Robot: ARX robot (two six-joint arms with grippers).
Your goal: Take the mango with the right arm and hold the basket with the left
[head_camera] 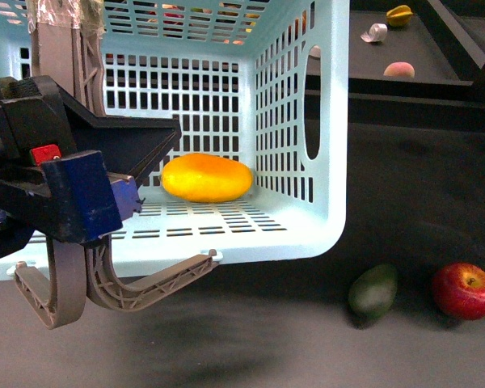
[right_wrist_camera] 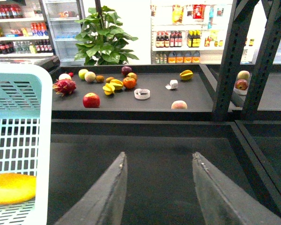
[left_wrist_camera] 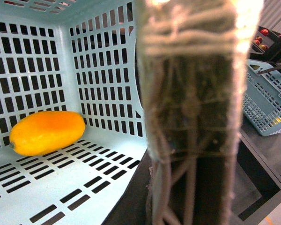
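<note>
Directly ahead, we see a large turquoise plastic basket [head_camera: 333,121] with slotted walls, tipped so that its open mouth faces us. A smooth oval yellow-orange mango [head_camera: 207,178] lies inside it, resting on the lowest wall close to the back, right of centre. Our left tool [head_camera: 97,202], a bulky dark blue and black block with a small red button, sits at the basket's left rim. It is closed around the grey-brown swing handles [head_camera: 145,287], which curve out below it. Our right tool [right_wrist_camera: 159,155] shows only in its wrist view. Its two grey fingers are spread apart and empty above the dark surface [right_wrist_camera: 145,138] beside the basket. On that surface, near the basket's right corner, lie a dark green oval fruit [head_camera: 373,291] and a red apple [head_camera: 465,289], near each other.
</note>
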